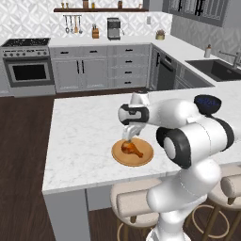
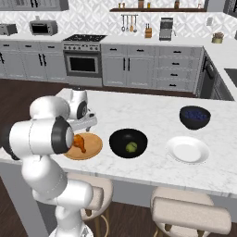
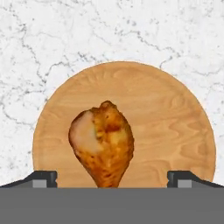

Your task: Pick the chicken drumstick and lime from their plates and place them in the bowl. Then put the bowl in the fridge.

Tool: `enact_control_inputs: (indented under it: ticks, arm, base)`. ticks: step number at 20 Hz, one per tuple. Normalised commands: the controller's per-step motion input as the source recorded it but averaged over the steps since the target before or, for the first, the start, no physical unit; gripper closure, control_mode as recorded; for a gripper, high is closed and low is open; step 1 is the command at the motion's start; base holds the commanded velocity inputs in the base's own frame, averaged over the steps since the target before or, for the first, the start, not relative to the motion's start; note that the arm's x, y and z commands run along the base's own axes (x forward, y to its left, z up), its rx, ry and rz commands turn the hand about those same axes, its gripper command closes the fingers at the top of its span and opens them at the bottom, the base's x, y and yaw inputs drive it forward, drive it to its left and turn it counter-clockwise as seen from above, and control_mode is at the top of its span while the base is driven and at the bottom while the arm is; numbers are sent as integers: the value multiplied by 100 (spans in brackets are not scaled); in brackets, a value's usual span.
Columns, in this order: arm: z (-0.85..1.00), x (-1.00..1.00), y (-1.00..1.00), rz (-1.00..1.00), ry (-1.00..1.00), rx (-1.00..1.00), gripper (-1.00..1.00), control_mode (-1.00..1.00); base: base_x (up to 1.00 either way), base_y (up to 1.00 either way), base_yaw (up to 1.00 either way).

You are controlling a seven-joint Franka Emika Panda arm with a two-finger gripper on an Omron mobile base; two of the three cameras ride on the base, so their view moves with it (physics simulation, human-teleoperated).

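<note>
The orange-brown chicken drumstick [image 3: 103, 142] lies on the tan wooden plate [image 3: 175, 127] near the island's front edge. My gripper [image 3: 112, 178] hangs open just above it, one finger on each side of the thin end and neither touching it. From the base it shows as the gripper [image 1: 130, 136] over the drumstick [image 1: 132, 148]. The lime [image 2: 132, 147] sits inside the glossy black bowl [image 2: 116, 139], right of the wooden plate [image 2: 92, 149]. The white plate [image 2: 187, 150] is bare. The fridge is out of view.
A smaller dark blue bowl [image 2: 194, 116] stands behind the white plate. Bar stools [image 2: 190, 213] line the island's near side. A sink [image 1: 217, 68] and range [image 1: 28, 66] sit on the far counters.
</note>
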Motion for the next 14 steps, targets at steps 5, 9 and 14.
enact_control_inputs:
  ticks: [5, 9, 14]
  arm:
    - [-47, 6, 13, 5, 1, 0, -100, -100]
    - [-29, -21, 9, 6, 0, 0, -100, -100]
    - [-46, -2, 4, 5, 0, 0, -100, -100]
  base:
    - [0, 0, 0]
    - [0, 0, 0]
    - [0, 0, 0]
